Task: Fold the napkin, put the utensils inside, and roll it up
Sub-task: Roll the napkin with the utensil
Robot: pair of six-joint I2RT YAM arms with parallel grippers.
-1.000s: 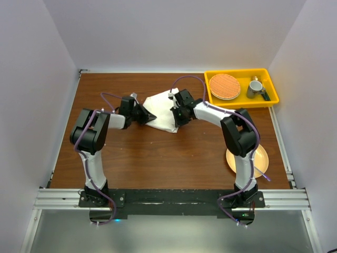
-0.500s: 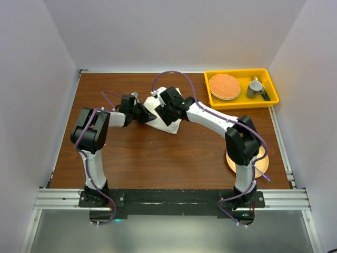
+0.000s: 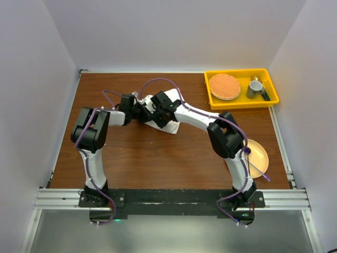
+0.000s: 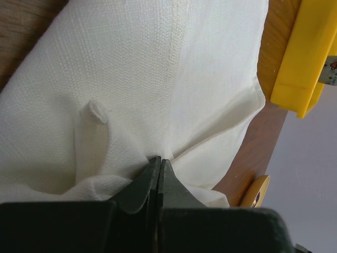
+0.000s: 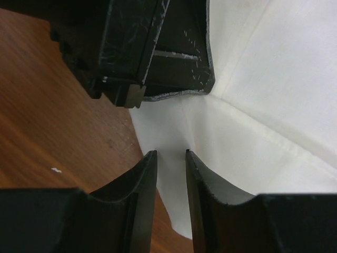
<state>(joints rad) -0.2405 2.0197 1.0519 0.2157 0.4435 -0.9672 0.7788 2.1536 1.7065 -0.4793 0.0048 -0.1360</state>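
Napkin (image 3: 167, 126) is lying bunched at the far middle of the table (image 3: 158, 158), left of the yellow tray (image 3: 242, 104). The left gripper (image 4: 159, 161) is pinching a fold of the cloth between closed fingers. The right gripper (image 5: 171, 154) is hovering just beside it over the napkin's edge, its fingers standing narrowly apart and gripping nothing.

Left gripper (image 4: 159, 174) pinching the napkin (image 4: 116, 63)
The jaws meet on a raised fold of cloth at 6 o'clock, and the napkin fills most of the frame. A yellow tray (image 4: 308, 58) sits at 2 o'clock, with what may be a plate rim (image 4: 255, 191) at 5 o'clock.
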